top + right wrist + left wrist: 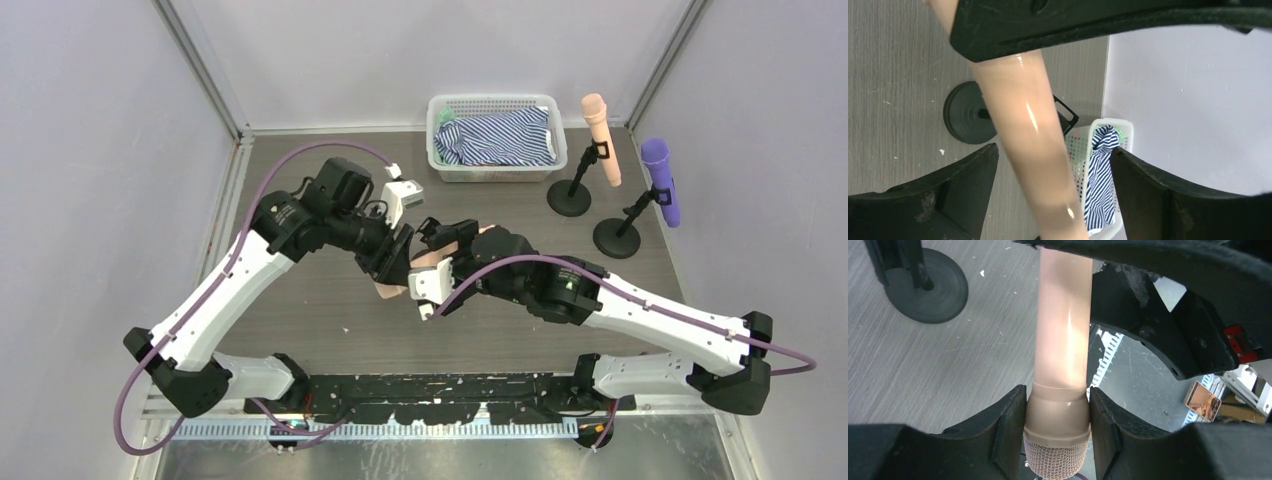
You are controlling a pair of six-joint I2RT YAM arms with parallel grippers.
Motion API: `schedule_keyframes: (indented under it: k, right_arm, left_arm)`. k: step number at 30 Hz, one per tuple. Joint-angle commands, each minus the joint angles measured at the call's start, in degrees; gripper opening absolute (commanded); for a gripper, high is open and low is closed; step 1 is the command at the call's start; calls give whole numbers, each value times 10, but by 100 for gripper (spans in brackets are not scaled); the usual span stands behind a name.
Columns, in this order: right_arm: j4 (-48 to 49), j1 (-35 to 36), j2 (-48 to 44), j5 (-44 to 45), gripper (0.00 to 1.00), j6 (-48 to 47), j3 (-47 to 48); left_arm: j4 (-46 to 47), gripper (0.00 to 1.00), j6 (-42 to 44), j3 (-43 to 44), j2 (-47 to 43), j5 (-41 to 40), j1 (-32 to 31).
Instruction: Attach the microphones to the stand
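While the left fingers point(1004, 432) clamp the peach microphone point(1063, 330) at its collar, the right fingers point(965, 182) stand apart around its handle.

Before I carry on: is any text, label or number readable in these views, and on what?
Nothing can be read.
The red tag on the black arm housing: marks too small to read.
The orange-brown box in the background: print blurred.
No lettering shows on the peach microphone or the basket.
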Motion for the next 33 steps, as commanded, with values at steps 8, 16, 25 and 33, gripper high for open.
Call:
schedule_keyframes:
  k: [8,16,25,33]
  right_arm:
    - [-34,5,8,9,64,-4,38]
    - [-7,5,-16,-4,35,20,7]
    - [72,5,-72,-2,14,167,-49]
    - [212,5,-96,-3,1,441,-121]
  left_arm:
    - [-28,0,27,28,4,36,-11]
    - [19,16,4,12,-10,34,-11]
    - [123,76,-53,-4,-50,5,-11]
    - [219,90,-101,-50,-100,-41,-11]
